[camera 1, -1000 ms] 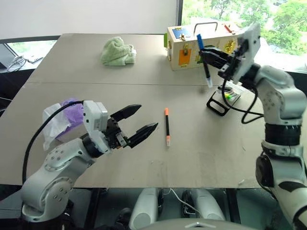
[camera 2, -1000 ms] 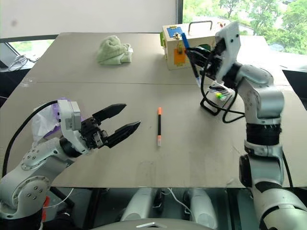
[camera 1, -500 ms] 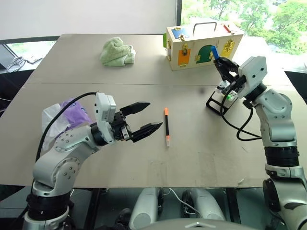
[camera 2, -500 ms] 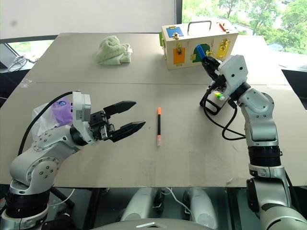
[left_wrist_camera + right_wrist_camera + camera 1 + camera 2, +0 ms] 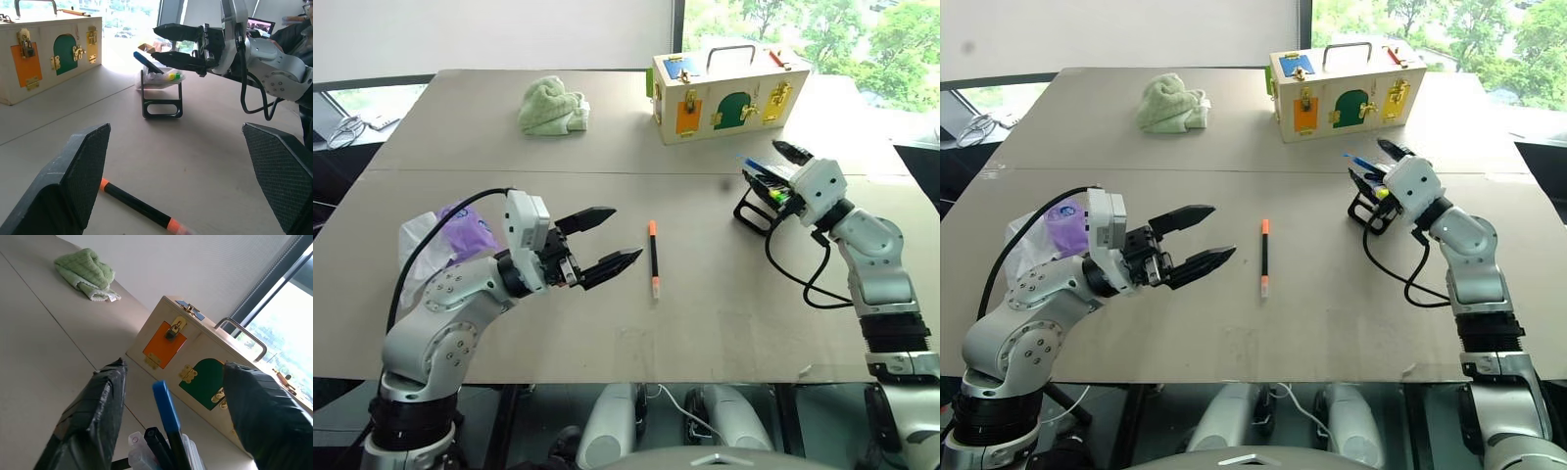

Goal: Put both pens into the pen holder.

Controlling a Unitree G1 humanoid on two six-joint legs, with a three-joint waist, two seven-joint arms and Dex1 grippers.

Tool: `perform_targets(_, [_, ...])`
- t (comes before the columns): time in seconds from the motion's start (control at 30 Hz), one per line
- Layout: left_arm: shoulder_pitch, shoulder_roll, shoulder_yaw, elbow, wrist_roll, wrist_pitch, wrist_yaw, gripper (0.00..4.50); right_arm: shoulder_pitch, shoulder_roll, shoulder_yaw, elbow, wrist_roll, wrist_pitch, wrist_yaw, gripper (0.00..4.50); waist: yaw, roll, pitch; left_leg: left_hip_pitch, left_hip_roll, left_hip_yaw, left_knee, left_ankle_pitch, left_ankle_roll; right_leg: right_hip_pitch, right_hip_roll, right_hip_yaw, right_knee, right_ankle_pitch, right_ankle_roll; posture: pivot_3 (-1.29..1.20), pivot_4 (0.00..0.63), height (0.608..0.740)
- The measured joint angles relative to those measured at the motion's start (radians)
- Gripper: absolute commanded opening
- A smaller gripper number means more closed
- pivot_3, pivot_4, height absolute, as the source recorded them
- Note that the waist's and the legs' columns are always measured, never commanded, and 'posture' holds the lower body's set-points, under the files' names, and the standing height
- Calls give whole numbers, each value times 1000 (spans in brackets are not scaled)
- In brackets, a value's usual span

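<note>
Now | both tools wide | wooden box (image 5: 724, 93) behind pen holder (image 5: 764, 201) | cloth (image 5: 553, 106) far off

A: Head pair? 
B: High, looking forward-down over the table (image 5: 607, 323); both share it all. 
A: Wrists? 
B: Left sits low, facing across to the pen holder (image 5: 161, 93); right is close on it, wooden box (image 5: 205, 377) behind

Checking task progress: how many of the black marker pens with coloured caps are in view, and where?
2. The orange-capped pen lies on the table near the left gripper. The blue-capped pen stands in the pen holder.
</note>
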Motion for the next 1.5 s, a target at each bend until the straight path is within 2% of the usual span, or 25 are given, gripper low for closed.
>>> perform_targets(0.17, [-40, -6, -94, 34, 120, 76, 135, 4500, 85, -25, -21, -171, 54, 140, -5, 4456, 3, 0, 0, 0, 0, 0, 0, 0, 0, 0, 0, 0, 0, 0, 0, 0, 150, 740])
perform_targets(0.3, [-164, -54, -144, 67, 107, 385, 324, 4500, 198, -104, -68, -453, 232, 388, 46, 4456, 11, -1, 0, -1, 0, -1, 1, 0, 0, 0, 0, 0, 0, 0, 1, 0, 150, 740])
perform_targets(0.43, [-384, -188, -195, 171, 111, 737, 503, 4500, 421, -270, -144, -802, 534, 676, 141, 4456, 24, -3, 1, -1, 0, -3, 2, 0, 1, 1, 0, -1, 0, 0, 1, 0, 150, 740])
perform_targets(0.6, [-498, -260, -249, 254, 122, 883, 535, 4500, 516, -330, -188, -908, 627, 779, 157, 4456, 19, -6, 1, 0, 0, -2, 3, 0, 0, 1, 1, -1, 0, 0, 1, 0, 150, 740])
perform_targets(0.67, [-573, -296, -292, 314, 143, 946, 543, 4500, 603, -359, -202, -943, 644, 803, 177, 4456, 24, -6, 0, 0, 1, -2, 3, 0, 0, 2, 1, -1, 0, 0, 1, 0, 150, 740])
perform_targets(0.77, [-609, -290, -360, 333, 183, 954, 544, 3673, 650, -360, -210, -968, 643, 800, 181, 4500, 26, -5, -1, 2, 0, -2, 3, 0, 0, 4, 1, -1, 0, 0, 1, 0, 150, 740])
perform_targets(0.9, [-614, -244, -442, 331, 220, 917, 509, 1686, 707, -333, -226, -992, 634, 781, 167, 4500, 26, -5, -3, 3, 1, -2, 4, 0, 0, 4, 0, 0, 0, 0, 1, 0, 150, 740])
perform_targets(1.0, [-599, -231, -464, 326, 221, 889, 457, 369, 712, -312, -225, -994, 629, 781, 138, 4500, 26, -5, -6, 3, 0, -2, 3, 0, 0, 5, 0, 0, 0, 0, 1, 0, 150, 740])
perform_targets(1.03, [-594, -229, -470, 323, 217, 885, 443, 129, 711, -308, -222, -995, 624, 782, 127, 4500, 26, -5, -6, 3, 1, -2, 3, 0, 0, 5, 0, 0, 0, 0, 1, 0, 150, 740])
perform_targets(1.13, [-548, -202, -460, 299, 214, 834, 397, 53, 683, -270, -154, -993, 604, 831, 44, 4500, 22, -6, -9, 9, 1, -1, 1, -1, -1, 9, -1, 1, -1, -1, 0, 0, 150, 740])
perform_targets(1.23, [-472, -128, -412, 265, 190, 778, 317, 53, 627, -233, -60, -980, 610, 928, -32, 4500, 4, -6, -9, 12, 1, -1, -2, -1, -1, 10, 0, 2, -1, -1, -1, 0, 150, 740])
perform_targets(1.27, [-423, -95, -385, 249, 175, 735, 268, 53, 587, -200, -38, -968, 642, 980, -70, 4500, -3, -6, -8, 13, 1, 0, -3, -2, -2, 10, 0, 2, -1, -1, -1, 0, 150, 740])
perform_targets(1.4, [-280, -92, -242, 224, 107, 520, 100, 53, 434, -35, -30, -880, 822, 1131, -211, 4500, -2, -6, -6, 12, 2, 0, -3, -2, -2, 8, -1, 3, -1, -1, -1, 0, 150, 740])
perform_targets(1.5, [-236, -4, -202, 141, 100, 400, -1, 53, 300, 73, -40, -777, 953, 1238, -337, 4500, 0, -7, -6, 11, 1, 1, -3, -3, -3, 9, -2, 3, -2, -1, -1, 0, 150, 740])
